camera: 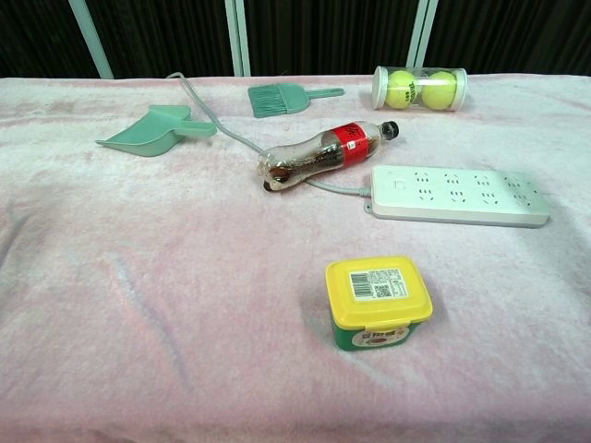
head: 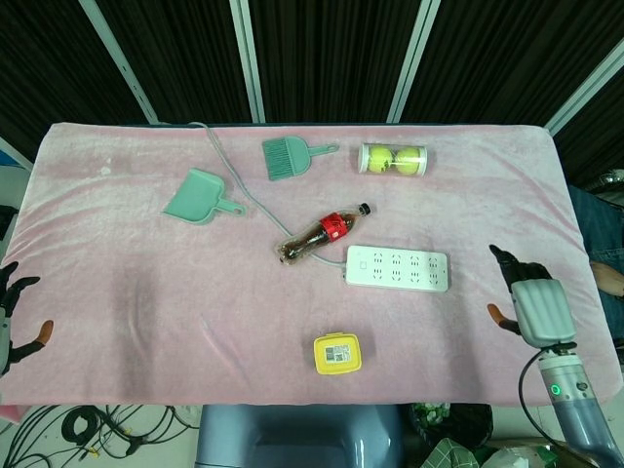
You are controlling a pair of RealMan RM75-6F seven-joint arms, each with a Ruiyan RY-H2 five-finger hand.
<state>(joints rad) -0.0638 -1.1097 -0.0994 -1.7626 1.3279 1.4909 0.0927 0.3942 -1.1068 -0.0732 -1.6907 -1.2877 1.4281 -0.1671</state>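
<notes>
The right hand (head: 534, 302) hung over the right end of the bench (head: 117, 273), with its back to the head camera. It held nothing, and its thumb and fingers stood apart. The chest view did not show it. The nearest thing to it was the white power strip (head: 398, 268), which lay flat on the pink cloth to the hand's left. The two were near each other but not touching.

The strip's grey cable (head: 239, 180) left its left end and passed the base of the cola bottle (head: 322, 234), which lay on its side. It could not be told whether the cable ran under the bottle or only touched it. From there the cable ran up the bench between the green dustpan (head: 198, 197) and the brush (head: 288, 156).

A yellow-lidded tub (head: 337, 353) stood nearer the front edge, well apart from the strip. A clear tube of tennis balls (head: 393, 159) lay at the back.

The left hand (head: 12, 317) was at the far left edge, above the cloth, with its fingers spread and nothing in them.

Any handling of the strip would probably go best from straight above, with the fingers set across its two long sides near the free right end. It should be lifted level and slowly. A sideways pull looked risky, because the cable would likely drag or roll the bottle.
</notes>
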